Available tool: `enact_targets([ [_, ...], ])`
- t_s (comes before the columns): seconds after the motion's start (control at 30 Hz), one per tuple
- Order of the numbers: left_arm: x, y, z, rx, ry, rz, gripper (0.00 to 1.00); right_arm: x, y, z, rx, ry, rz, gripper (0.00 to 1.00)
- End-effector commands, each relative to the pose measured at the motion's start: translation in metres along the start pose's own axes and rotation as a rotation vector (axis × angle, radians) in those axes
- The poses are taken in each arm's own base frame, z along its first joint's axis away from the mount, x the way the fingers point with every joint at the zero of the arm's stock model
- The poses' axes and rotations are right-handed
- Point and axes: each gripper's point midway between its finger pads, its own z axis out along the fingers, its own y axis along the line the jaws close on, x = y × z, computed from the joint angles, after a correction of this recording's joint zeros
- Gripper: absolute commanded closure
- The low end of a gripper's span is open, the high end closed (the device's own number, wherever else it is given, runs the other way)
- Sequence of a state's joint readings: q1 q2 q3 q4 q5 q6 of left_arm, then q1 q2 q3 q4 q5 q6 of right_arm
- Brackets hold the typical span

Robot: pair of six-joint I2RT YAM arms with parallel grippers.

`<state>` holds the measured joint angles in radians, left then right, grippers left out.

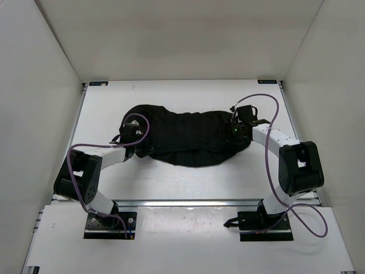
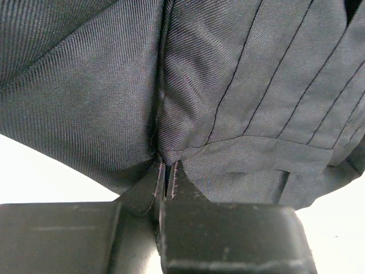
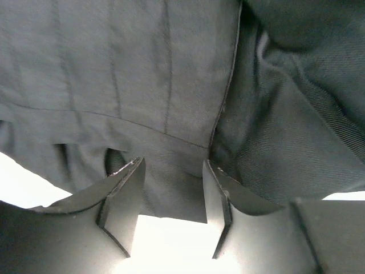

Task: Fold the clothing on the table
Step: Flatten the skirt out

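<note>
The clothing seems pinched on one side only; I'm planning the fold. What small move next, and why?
Probably close the right hand: it stands open around the hem of the clothing, while the left hand is shut on it.

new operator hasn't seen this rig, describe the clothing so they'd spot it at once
Start at the white table. Mid-table, between the left gripper and right gripper, lies the clothing: a black, pleated, elongated bundle of fabric. Unlike the hard black grippers at its two ends, it is soft, matte and wide.
</note>
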<state>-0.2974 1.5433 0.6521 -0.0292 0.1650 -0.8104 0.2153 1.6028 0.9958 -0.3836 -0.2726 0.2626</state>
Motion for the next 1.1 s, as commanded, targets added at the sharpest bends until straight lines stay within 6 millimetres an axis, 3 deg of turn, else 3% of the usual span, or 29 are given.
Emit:
enact_targets([
  [0.0,-0.005,-0.013,-0.002,0.057,-0.025,0.007,1.0,0.008,-0.011,0.009,0.06,0.018,-0.005,0.59],
  [0.2,-0.004,-0.01,-0.001,0.054,-0.02,-0.002,1.0,0.016,-0.025,0.019,0.144,0.065,-0.008,0.56],
  [0.3,-0.002,-0.009,-0.002,0.057,-0.018,-0.001,1.0,0.021,-0.017,0.022,0.111,0.082,-0.019,0.59],
  [0.4,0.001,-0.01,-0.002,0.065,-0.008,0.001,1.0,0.023,-0.012,0.025,0.086,0.09,-0.021,0.71],
  [0.5,-0.004,-0.012,-0.002,0.067,-0.022,0.011,1.0,0.021,-0.001,0.026,0.031,0.092,-0.035,0.97],
  [0.57,-0.009,-0.018,-0.005,0.08,-0.032,0.003,1.0,0.014,0.008,0.019,-0.001,0.071,-0.038,1.0],
  [0.67,-0.027,-0.033,-0.017,0.117,-0.066,0.016,1.0,-0.011,0.02,0.001,-0.019,-0.007,-0.069,0.99],
  [0.7,-0.044,-0.05,-0.025,0.153,-0.107,0.016,1.0,-0.022,0.027,-0.01,-0.035,-0.046,-0.091,1.0],
  [0.77,-0.067,-0.063,-0.048,0.15,-0.164,0.02,1.0,-0.046,0.038,-0.031,-0.061,-0.115,-0.117,1.0],
  [0.87,-0.108,-0.096,-0.09,0.204,-0.258,0.046,1.0,-0.083,0.06,-0.078,-0.137,-0.243,-0.158,1.0],
  [0.9,-0.119,-0.111,-0.109,0.238,-0.296,0.063,1.0,-0.095,0.073,-0.097,-0.185,-0.286,-0.171,1.0],
  [0.93,-0.128,-0.114,-0.12,0.245,-0.325,0.062,1.0,-0.099,0.081,-0.112,-0.218,-0.314,-0.198,1.0],
  [1.07,-0.158,-0.144,-0.2,0.353,-0.49,0.069,1.0,-0.134,0.12,-0.197,-0.312,-0.518,-0.284,1.0],
])
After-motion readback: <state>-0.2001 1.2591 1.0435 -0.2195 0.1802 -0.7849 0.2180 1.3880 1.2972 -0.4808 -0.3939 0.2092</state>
